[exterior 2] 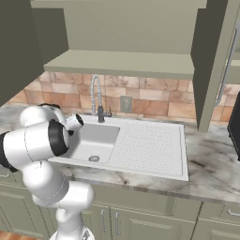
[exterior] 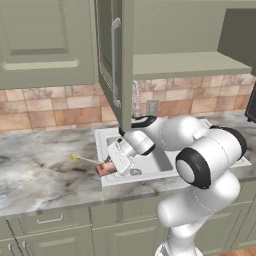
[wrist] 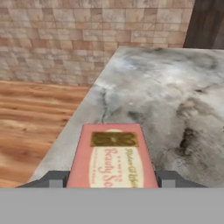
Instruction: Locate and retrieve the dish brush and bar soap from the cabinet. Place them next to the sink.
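My gripper (exterior: pixel 111 165) reaches down over the left rim of the white sink (exterior: pixel 107 138), shut on the bar soap (exterior: pixel 104 169). In the hand view the pink soap (wrist: pixel 111 159) with its paler label sits between the two dark fingertips (wrist: pixel 56 179), over the marble counter. The dish brush (exterior: pixel 84 159), a thin pale stick with a yellow head, lies on the counter just left of the soap. Above, the olive-green cabinet (exterior: pixel 185 65) stands open, its door (exterior: pixel 114 55) swung out and its shelf (exterior 2: pixel 122 63) bare.
A chrome spring-neck faucet (exterior 2: pixel 96 96) rises behind the basin (exterior 2: pixel 93 138), with the dotted drainboard (exterior 2: pixel 150 147) to its right. A dark appliance (exterior 2: pixel 234 129) stands at the counter's far right. The open cabinet door hangs directly above the sink's left side.
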